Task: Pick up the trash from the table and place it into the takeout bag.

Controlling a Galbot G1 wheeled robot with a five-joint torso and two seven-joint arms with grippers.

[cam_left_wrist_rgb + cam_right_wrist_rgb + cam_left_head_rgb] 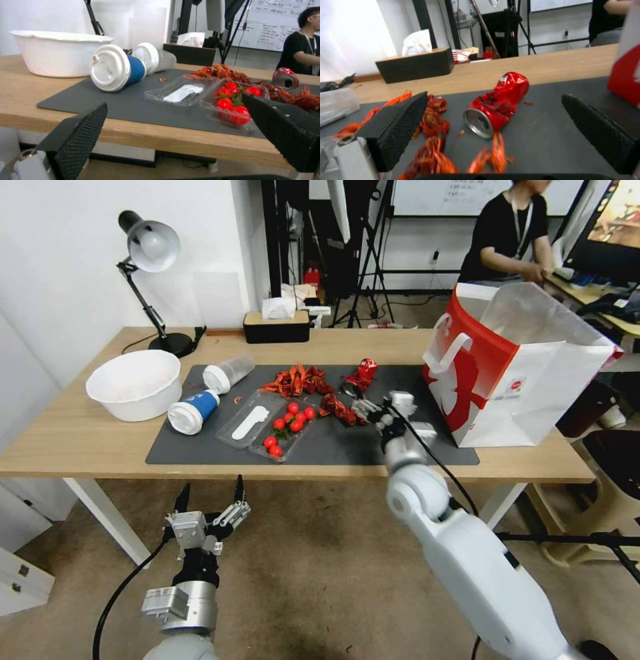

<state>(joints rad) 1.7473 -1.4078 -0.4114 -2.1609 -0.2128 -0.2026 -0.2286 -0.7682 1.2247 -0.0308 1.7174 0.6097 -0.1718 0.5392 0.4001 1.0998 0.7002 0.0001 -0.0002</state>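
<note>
Right claw (pixel 493 140) released, hovering before the crushed red can (pixel 498 102) on the counter (pixel 80 440): straddle its middle, then clench. Left claw (pixel 210 499) released, parked below the counter edge.

Table and what rests on it

A long light-wood table (pixel 80 440) on white legs is covered in its middle by a dark grey mat (pixel 347 447). On the bare wood are set a white bowl (pixel 135 383), a black desk lamp (pixel 153 267), a black tissue box (pixel 276 327) and, standing half on the mat, the takeout bag (pixel 513 373) (white, with red side panels). On the mat are laid 2 lidded cups on their sides, 1 blue (pixel 193 411) and 1 clear (pixel 228 374), a clear tray (pixel 267 425) with red tomatoes, red crayfish shells (pixel 298 380) and a crushed red can (pixel 360 375).
</note>
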